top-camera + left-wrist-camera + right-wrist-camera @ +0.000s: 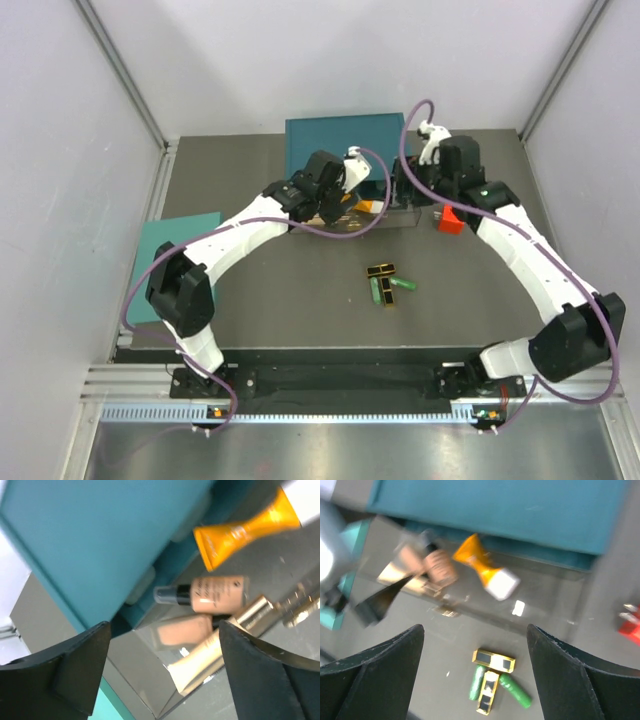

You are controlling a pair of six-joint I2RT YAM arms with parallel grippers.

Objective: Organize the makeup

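The orange-white tube, tan bottle and cream slim tube lie in a clear tray in front of a teal box. In the left wrist view the orange tube, tan bottle and cream tube lie close ahead. My left gripper is open and empty over the tray's left end. Two green sticks and two black-and-gold cases lie in a cluster on the table. My right gripper is open and empty, above the tray's right part.
A small red cube sits just right of the tray. A flat teal panel lies at the left edge of the table. White walls enclose the table on three sides.
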